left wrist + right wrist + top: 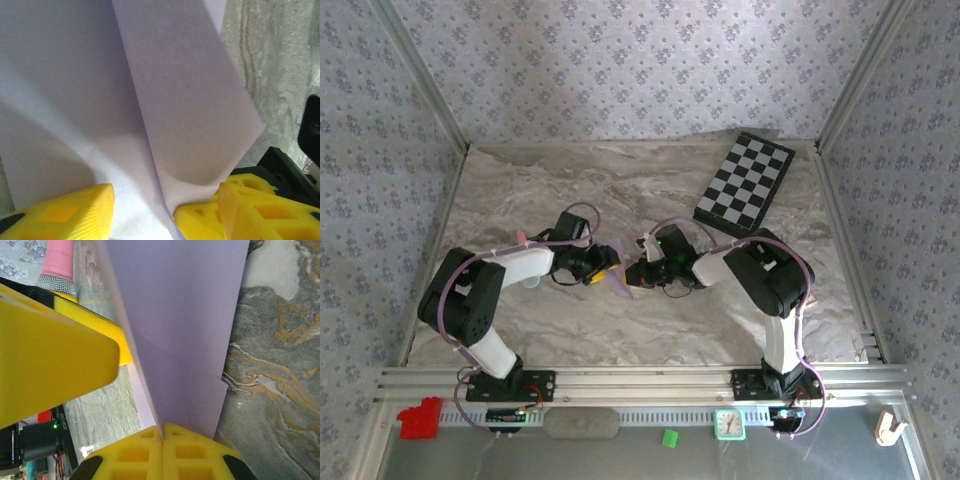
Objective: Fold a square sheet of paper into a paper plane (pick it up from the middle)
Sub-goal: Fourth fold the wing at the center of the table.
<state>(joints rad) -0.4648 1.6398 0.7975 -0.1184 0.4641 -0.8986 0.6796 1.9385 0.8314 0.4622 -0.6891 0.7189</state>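
The lilac sheet of paper point(620, 285) is folded into layers and held upright just above the marbled table between both arms. My right gripper point(162, 429) is shut on its lower edge, the paper point(185, 335) rising from between the pressed yellow pads. My left gripper point(145, 210) stands open around the same paper point(175, 100). One yellow finger point(70, 215) sits clear on the left and the other finger point(210, 220) touches a curled flap. From above, the left gripper point(603, 262) and right gripper point(642, 268) meet at the table's centre.
The black-and-white chequered board point(745, 180) lies at the back right, away from both arms. Patterned walls close in the table point(620, 190) on three sides. On the front rail sit a red block point(418, 418), a small green piece point(669, 437) and a white timer point(729, 424).
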